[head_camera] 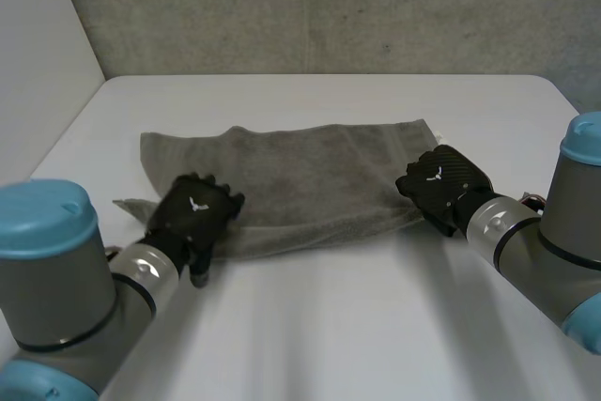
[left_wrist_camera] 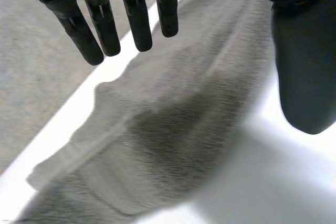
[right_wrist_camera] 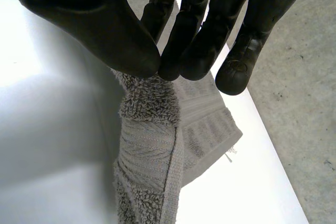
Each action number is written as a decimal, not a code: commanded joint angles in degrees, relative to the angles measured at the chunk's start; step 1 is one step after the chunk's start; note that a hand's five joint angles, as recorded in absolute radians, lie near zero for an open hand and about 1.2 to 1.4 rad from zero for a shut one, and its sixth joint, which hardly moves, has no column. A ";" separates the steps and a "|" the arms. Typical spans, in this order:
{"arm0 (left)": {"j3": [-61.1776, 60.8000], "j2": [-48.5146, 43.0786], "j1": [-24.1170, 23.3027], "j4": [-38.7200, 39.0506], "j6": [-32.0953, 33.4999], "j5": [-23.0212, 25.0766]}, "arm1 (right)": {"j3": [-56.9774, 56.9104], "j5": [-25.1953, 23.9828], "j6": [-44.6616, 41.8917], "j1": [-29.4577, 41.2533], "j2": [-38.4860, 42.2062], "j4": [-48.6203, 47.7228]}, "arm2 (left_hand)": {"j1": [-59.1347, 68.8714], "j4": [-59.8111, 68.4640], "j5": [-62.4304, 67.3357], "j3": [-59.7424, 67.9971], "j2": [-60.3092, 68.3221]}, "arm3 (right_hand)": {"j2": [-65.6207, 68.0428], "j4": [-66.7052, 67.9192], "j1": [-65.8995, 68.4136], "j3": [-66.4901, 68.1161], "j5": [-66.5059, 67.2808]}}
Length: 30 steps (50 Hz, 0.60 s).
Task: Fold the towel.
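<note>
Right wrist view, right hand (right_wrist_camera: 94,19) pinching towel (right_wrist_camera: 149,150) edge, left hand (left_wrist_camera: 137,19) splayed, thumb cropped

Setting: reads as a robotics lab test cell. Grounds: I work at a plain white table (head_camera: 338,326) with rounded far corners. A rough grey wall (head_camera: 329,7), concrete-like, stands along its far edge. A smooth white panel (head_camera: 38,35) closes the far left. My left arm (head_camera: 56,279) and right arm (head_camera: 554,241), grey joints with light-blue caps, reach in from the near side. A grey towel (head_camera: 300,176) lies on the table.
</note>
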 commanded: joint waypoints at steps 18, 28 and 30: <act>12.17 -6.59 14.42 -6.80 1.44 11.13 | 2.10 -0.70 -0.05 0.83 0.83 -0.58 | -1.59 -1.61 -9.96 -0.61 -2.21 | 4.53 2.23 3.18 2.26 1.81; 15.52 -10.37 16.26 -11.71 3.11 11.39 | 2.01 -0.70 0.12 0.21 1.18 -0.58 | 7.99 7.98 -0.38 8.97 7.38 | 4.53 2.23 3.18 2.26 1.81; 15.34 -10.29 16.80 -12.86 3.11 11.48 | 2.01 -0.70 0.12 0.12 1.18 -0.49 | 8.84 8.83 0.47 9.82 8.23 | 4.53 2.23 3.18 2.26 1.81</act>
